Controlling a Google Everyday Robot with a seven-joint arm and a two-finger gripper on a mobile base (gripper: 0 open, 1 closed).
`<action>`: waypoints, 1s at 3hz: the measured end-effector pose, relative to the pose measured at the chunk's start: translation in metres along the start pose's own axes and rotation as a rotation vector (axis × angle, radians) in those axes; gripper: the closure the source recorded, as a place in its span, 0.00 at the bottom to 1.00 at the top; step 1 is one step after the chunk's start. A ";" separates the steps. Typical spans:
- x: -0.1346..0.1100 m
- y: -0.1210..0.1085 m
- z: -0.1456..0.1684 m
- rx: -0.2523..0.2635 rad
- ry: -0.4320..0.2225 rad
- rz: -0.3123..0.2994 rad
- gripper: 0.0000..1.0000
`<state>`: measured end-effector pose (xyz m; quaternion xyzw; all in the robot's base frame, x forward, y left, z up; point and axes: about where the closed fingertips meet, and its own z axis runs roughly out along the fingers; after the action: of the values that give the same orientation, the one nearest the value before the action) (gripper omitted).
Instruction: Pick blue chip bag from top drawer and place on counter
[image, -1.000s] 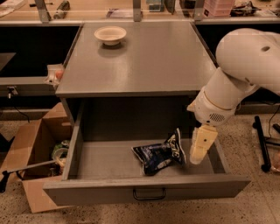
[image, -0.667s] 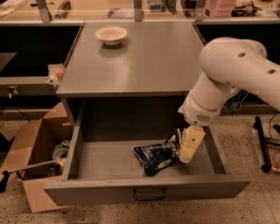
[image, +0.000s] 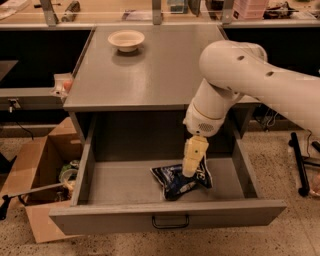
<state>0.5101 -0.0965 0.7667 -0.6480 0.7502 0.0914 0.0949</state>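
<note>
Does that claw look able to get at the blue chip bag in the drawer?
Probably yes: the top drawer is open, nothing covers the blue chip bag, and the claw hangs right over it.

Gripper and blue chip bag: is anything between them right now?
Nothing shows between them. In the camera view the gripper hangs inside the open top drawer with its tip overlapping the blue chip bag; whether it touches cannot be told.
</note>
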 end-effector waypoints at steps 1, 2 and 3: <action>-0.016 0.001 0.014 -0.016 -0.015 0.023 0.00; -0.037 0.013 0.030 -0.064 -0.025 0.093 0.00; -0.037 0.013 0.030 -0.064 -0.025 0.093 0.00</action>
<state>0.5029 -0.0512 0.7473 -0.6139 0.7750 0.1276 0.0791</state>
